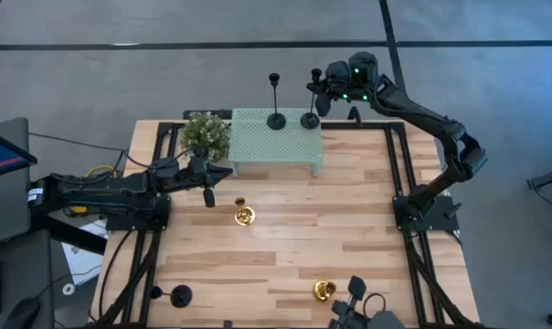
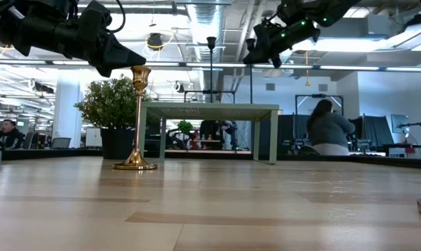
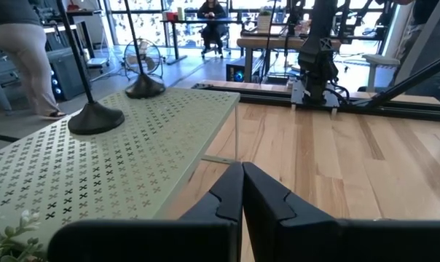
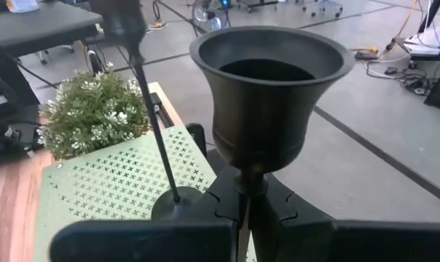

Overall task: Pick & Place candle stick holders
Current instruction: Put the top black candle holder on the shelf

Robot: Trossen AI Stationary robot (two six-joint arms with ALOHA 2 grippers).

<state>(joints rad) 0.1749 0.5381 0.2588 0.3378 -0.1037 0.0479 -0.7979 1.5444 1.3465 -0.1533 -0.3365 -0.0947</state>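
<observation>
My right gripper (image 1: 320,94) is at the far right corner of the green perforated stand (image 1: 276,144), shut on a black candle stick holder (image 4: 271,87) whose round base (image 1: 310,120) is on the stand. A second black holder (image 1: 276,119) stands on its base beside it. My left gripper (image 1: 208,196) is shut and empty in front of the stand, a little left of a gold holder (image 1: 244,215) standing upright on the table. It also shows in the low view (image 2: 136,118). Another gold holder (image 1: 324,291) and a third black one (image 1: 180,295) stand near the front edge. My right gripper pinches the black holder's thin stem just under its cup (image 4: 249,180) between its two fingers. The fingers come slanting down from the table's far right and lie across the stem. The holder is upright. Its base is over the stand's top; whether it rests there I cannot tell.
A small potted plant (image 1: 206,135) stands at the stand's left end, close to my left arm. The wooden table (image 1: 349,228) lies bare between the gold holders. A person (image 2: 329,129) sits in the room beyond the far edge.
</observation>
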